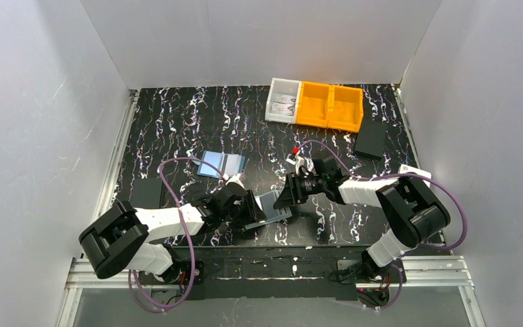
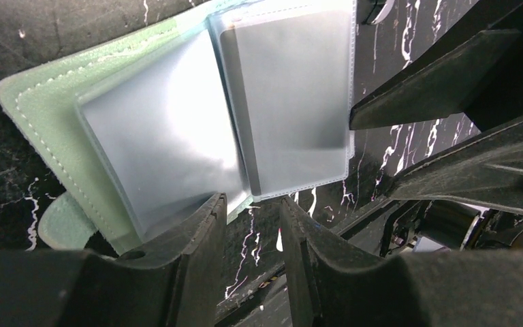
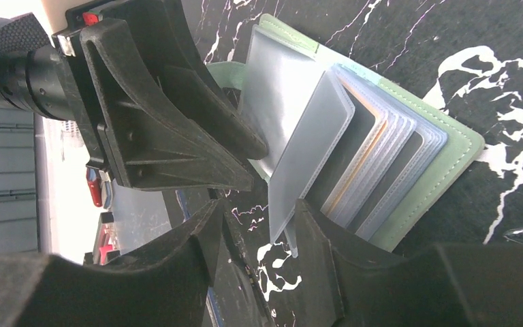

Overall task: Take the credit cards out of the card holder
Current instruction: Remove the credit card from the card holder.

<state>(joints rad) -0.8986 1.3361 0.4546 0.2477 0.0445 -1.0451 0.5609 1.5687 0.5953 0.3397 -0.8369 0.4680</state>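
Two sets of jaws are brought together over the card holder [image 1: 274,206] [image 3: 449,160], which is laid open on the worktop [image 1: 197,116] between them. The holder's sage-green cover is spread flat, and clear sleeves are fanned up from its spine. Cards [image 3: 357,160] are seen edge-on inside the sleeves of one half of the holder, one edge orange.

The left jaws are held partly spread at the holder's edge, with one finger [image 2: 197,231] laid over the corner of a sleeve and the other just off it. Whether anything is pinched there cannot be told. The right jaws are spread: a single sleeve leaf [image 3: 306,143] is stood up between them, just beside one finger [image 3: 320,245], with a gap left to the other.

A light-blue rectangle [image 1: 221,164] is laid beyond the holder, to its left. A clear bin [image 1: 283,101] and orange bins [image 1: 329,105] are set well beyond the holder, and a black box [image 1: 370,139] beyond it to the right.
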